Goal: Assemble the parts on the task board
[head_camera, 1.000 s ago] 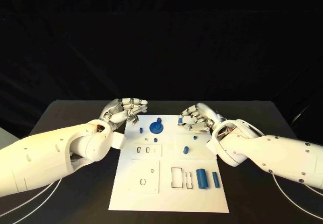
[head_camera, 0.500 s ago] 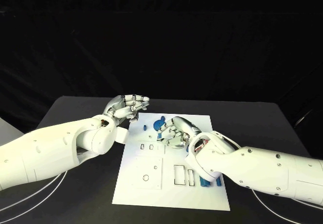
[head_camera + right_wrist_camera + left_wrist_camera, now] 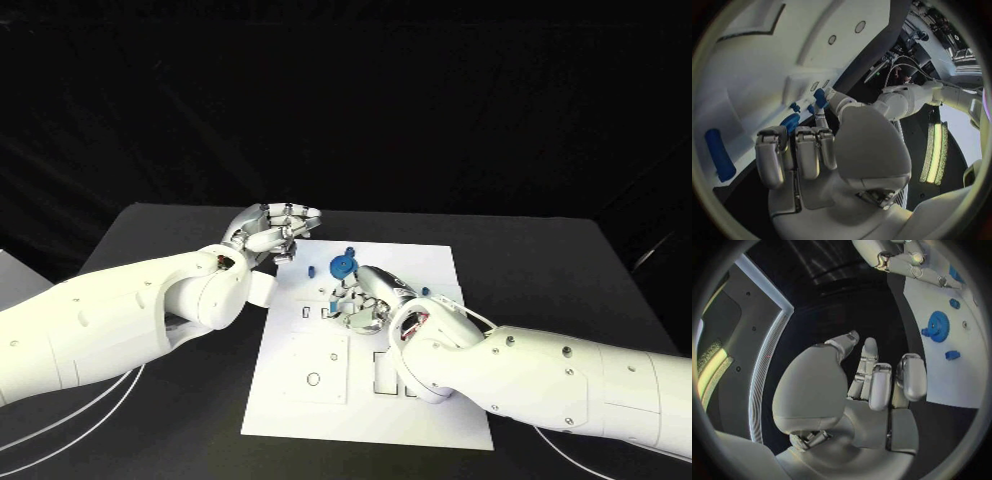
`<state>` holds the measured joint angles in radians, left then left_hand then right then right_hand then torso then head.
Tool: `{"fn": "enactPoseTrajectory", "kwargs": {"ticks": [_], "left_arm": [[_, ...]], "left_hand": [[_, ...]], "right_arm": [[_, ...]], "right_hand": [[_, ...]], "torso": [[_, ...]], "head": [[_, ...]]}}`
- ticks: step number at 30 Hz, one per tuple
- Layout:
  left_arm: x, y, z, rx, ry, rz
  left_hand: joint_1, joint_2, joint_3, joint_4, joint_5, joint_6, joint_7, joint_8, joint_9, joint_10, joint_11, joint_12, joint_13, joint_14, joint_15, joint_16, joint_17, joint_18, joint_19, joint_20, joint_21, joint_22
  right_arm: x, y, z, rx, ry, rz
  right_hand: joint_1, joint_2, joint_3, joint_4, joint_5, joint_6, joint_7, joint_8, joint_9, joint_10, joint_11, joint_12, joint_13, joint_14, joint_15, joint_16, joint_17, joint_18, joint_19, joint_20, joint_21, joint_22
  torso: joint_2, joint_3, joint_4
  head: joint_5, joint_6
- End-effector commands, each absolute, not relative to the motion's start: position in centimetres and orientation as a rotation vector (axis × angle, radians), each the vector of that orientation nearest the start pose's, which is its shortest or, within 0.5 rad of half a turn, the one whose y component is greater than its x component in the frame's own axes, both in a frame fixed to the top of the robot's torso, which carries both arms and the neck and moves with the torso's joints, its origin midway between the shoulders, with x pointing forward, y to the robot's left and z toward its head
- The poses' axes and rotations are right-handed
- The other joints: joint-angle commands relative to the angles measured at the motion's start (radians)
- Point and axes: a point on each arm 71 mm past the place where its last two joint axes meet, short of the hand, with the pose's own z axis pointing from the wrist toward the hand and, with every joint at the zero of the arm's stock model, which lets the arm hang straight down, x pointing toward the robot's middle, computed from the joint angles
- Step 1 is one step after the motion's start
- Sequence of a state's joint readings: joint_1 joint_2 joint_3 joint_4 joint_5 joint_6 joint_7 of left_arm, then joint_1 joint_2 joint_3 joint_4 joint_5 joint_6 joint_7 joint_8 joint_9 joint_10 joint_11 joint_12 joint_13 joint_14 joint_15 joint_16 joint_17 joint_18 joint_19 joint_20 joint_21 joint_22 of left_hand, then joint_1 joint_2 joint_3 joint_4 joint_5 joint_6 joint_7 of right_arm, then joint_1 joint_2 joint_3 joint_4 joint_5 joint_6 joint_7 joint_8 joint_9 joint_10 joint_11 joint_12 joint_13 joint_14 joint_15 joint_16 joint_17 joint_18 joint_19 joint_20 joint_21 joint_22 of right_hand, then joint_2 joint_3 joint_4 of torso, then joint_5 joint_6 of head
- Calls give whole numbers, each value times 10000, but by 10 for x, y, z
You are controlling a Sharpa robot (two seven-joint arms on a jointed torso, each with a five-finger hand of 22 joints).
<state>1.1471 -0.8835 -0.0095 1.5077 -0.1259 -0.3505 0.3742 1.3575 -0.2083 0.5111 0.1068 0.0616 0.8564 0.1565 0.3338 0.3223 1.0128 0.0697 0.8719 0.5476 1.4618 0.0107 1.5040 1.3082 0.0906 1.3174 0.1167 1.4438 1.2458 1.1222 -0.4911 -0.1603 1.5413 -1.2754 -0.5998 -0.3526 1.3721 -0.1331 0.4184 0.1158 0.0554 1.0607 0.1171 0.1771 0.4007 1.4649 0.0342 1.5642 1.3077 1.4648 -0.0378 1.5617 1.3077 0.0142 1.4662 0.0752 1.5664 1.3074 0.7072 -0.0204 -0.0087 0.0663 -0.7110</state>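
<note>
The flat white task board point(image 3: 368, 400) runs lengthwise away from the robot; over its middle the right hand point(image 3: 361, 303) pinches a small blue part point(image 3: 819, 97), while the left hand point(image 3: 270, 232) beside its far-left corner is curled closed, holding nothing.

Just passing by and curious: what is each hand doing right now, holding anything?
Left hand: fingers curled in, holding nothing, beside the board.
Right hand: over the board; it holds a small blue part.
</note>
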Motion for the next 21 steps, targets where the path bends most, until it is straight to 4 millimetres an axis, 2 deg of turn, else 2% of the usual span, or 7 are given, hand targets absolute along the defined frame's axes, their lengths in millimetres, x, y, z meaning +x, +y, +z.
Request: {"fn": "enactPoseTrajectory", "kwargs": {"ticks": [1,7,12,21], "left_arm": [[486,234,-192,-10425,14311,-14261],[486,234,-192,-10420,14356,-14249],[486,234,-192,-10414,14386,-14256],[486,235,-192,-10420,14437,-14264]], "left_hand": [[-121,20,54,3,-31,46,-54,62,19,-88,9,198,104,374,-16,84,979,-210,121,-6,94,127],[-123,21,56,3,-31,46,-55,77,21,-97,8,337,178,418,-18,122,1075,-222,171,-8,122,188],[-122,22,58,3,-32,46,-57,81,22,-99,7,383,203,433,-18,135,1109,-229,197,-9,136,220],[-122,22,58,3,-32,46,-57,81,22,-99,7,383,203,433,-18,135,1109,-229,197,-9,136,220]], "right_arm": [[427,-38,-245,765,17429,8309],[425,-35,-249,622,17476,8334],[425,-34,-251,559,17507,8317],[426,-36,-254,465,17438,8183]], "right_hand": [[-87,-18,59,14,35,127,-118,36,197,1059,-67,66,2631,1003,-8,1,2374,-142,1046,-46,44,2634],[-174,-81,51,18,34,109,-116,46,202,1059,-65,66,2631,1001,-8,-2,2365,-142,1046,-44,44,2634],[-254,-143,38,25,34,87,-110,51,203,1059,-60,66,2631,1001,-5,-3,2363,-142,1046,-42,44,2634],[-297,-243,36,-4,37,30,-97,42,198,1059,-51,66,2631,1000,0,-4,2361,-142,1046,-38,44,2634]], "torso": [[7,1,8],[2,15,-18],[-5,6,-18],[-7,9,-12]], "head": [[39,-56],[96,-95],[139,-132],[155,-127]]}}
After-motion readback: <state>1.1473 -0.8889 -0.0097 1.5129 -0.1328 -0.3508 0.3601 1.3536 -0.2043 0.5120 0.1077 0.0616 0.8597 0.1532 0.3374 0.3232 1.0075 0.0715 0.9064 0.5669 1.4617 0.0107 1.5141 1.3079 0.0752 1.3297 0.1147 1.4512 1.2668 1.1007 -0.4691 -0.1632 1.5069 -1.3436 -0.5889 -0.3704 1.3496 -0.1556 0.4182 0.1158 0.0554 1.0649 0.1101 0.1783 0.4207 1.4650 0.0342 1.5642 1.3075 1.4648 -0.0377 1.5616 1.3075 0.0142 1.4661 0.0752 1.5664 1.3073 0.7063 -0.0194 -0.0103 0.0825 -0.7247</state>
